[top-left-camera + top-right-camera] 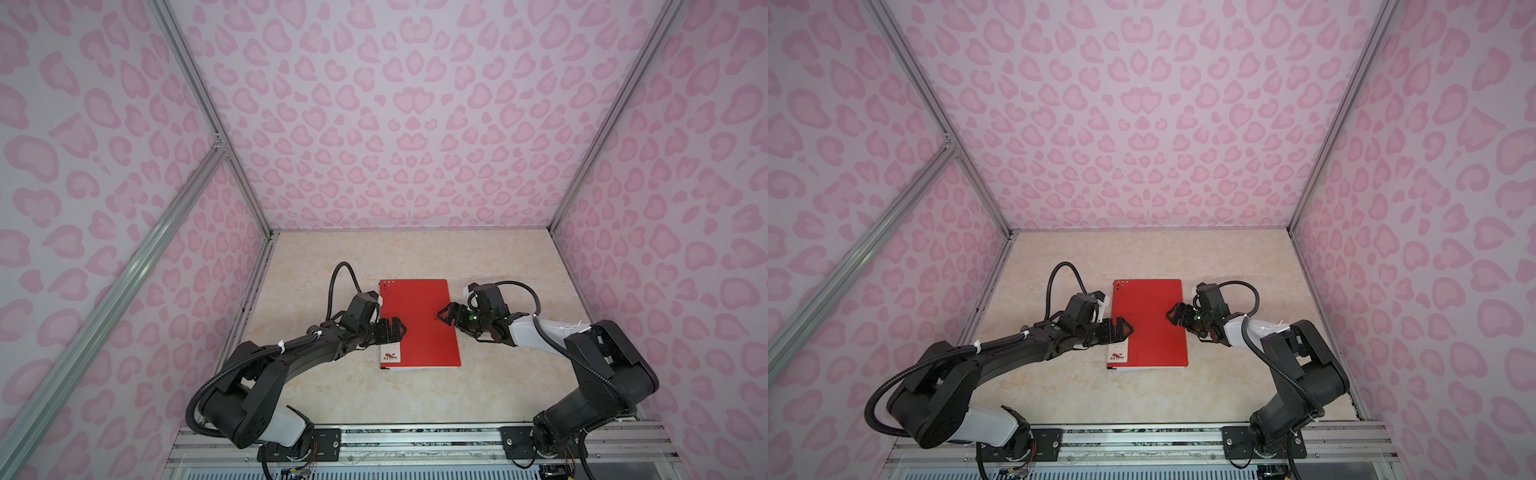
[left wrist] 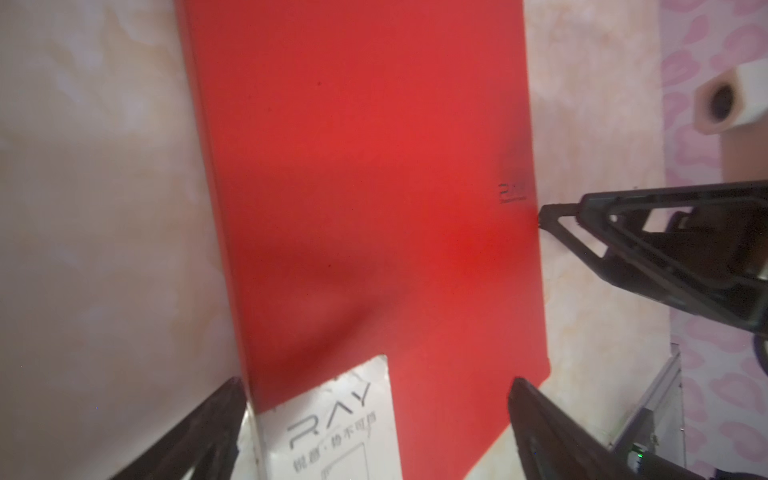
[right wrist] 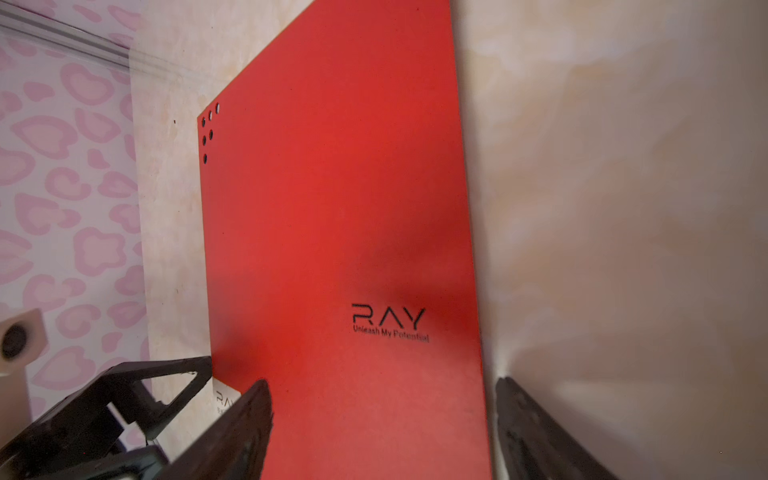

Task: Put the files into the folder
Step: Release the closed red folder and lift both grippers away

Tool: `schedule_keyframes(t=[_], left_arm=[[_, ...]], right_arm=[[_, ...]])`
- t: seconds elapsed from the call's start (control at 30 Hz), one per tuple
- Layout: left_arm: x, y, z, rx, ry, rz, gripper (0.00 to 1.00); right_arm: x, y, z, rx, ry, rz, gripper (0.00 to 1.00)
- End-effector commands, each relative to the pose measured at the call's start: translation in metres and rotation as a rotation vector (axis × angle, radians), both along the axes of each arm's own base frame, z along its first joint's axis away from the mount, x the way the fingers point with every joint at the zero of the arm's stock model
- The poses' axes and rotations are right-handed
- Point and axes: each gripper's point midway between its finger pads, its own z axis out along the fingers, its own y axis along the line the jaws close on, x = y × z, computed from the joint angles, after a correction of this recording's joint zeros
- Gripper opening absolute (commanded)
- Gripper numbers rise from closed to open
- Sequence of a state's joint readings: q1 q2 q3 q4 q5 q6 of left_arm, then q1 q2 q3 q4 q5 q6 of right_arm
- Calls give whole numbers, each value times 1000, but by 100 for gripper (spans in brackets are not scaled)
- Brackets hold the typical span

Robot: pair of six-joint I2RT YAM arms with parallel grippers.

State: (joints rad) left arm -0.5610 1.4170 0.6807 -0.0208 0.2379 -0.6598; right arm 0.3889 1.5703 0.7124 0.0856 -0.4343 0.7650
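The red folder (image 1: 419, 320) (image 1: 1150, 320) lies shut and flat in the middle of the beige table. A white "RAY" label (image 2: 332, 424) sits at its near left corner, and a black "RAY" logo (image 3: 388, 320) is by its right edge. The files are out of view. My left gripper (image 1: 401, 326) (image 2: 376, 382) stands open over the folder's left edge, just beyond the label. My right gripper (image 1: 442, 313) (image 3: 381, 381) stands open across the folder's right edge by the logo. Neither has anything between its fingers.
Pink-patterned walls (image 1: 415, 124) close the table in on the left, back and right. An aluminium rail (image 1: 415, 436) carrying both arm bases runs along the front edge. Bare tabletop (image 1: 415, 253) surrounds the folder.
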Motion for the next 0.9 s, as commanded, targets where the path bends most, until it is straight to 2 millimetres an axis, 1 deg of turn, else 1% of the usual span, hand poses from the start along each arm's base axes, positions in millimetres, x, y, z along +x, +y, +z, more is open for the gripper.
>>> schedule_keyframes(t=[0.0, 0.13, 0.17, 0.2, 0.23, 0.3, 0.33, 0.37, 0.43, 0.47, 0.5, 0.57, 0.67, 0.73, 0.8, 0.87], left_arm=[[19, 30, 24, 74, -62, 146, 100], [39, 62, 69, 149, -212, 268, 98], [43, 72, 82, 173, -264, 303, 98], [46, 86, 94, 210, -318, 361, 98], [49, 101, 104, 246, -365, 425, 98], [48, 147, 121, 350, -465, 647, 97], [44, 167, 126, 400, -514, 743, 98], [41, 181, 127, 448, -550, 798, 98], [32, 205, 124, 529, -594, 904, 98], [29, 211, 122, 560, -601, 923, 97], [27, 217, 120, 597, -603, 945, 98], [20, 229, 120, 643, -619, 1013, 97], [12, 243, 111, 711, -647, 1067, 98], [11, 247, 106, 771, -641, 1051, 97], [18, 242, 106, 791, -652, 998, 97], [31, 234, 107, 760, -680, 929, 97]], right_arm=[[3, -25, 11, -120, -4, -30, 98], [16, -57, 59, -201, -108, -102, 98], [19, -68, 72, -228, -139, -125, 98], [23, -81, 84, -258, -167, -158, 98], [25, -92, 92, -279, -181, -185, 98], [29, -121, 108, -340, -215, -251, 98], [30, -136, 115, -373, -232, -262, 98], [30, -151, 119, -423, -246, -302, 98], [25, -194, 125, -543, -265, -454, 98], [26, -204, 126, -553, -301, -474, 98], [29, -208, 126, -545, -357, -454, 98], [28, -214, 122, -607, -454, -412, 98], [15, -234, 104, -721, -521, -461, 98], [5, -246, 102, -776, -552, -499, 98], [1, -251, 97, -775, -591, -509, 98], [0, -253, 91, -733, -637, -527, 98]])
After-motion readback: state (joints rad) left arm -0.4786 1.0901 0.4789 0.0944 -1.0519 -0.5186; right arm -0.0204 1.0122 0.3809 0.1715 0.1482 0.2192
